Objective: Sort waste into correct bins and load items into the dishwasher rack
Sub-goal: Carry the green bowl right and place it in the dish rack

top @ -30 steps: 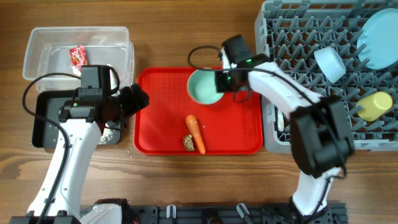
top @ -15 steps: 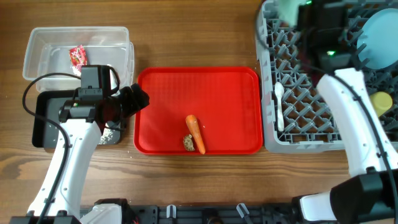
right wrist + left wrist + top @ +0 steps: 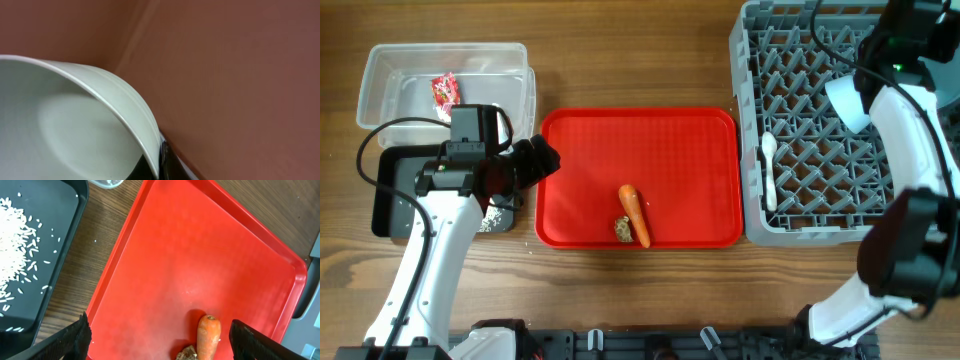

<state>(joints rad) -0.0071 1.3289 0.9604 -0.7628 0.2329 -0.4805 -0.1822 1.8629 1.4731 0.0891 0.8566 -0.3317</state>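
Wood table. Carrot (image 3: 208, 336) on red tray (image 3: 165, 255) lies to the right of wide-open jaws of left gripper (image 3: 165, 340), long axis across closing line. Right gripper (image 3: 157, 160) far, pinching mint bowl (image 3: 75, 125) rim.

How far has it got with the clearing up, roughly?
Done: the red wrapper lies in the clear tub, white grains in the black tray, and a white spoon and pale blue bowl sit in the rack. In hand: the right tool grips the mint-green bowl. To do: the carrot and brown scrap on the red tray; the left tool is open above it.
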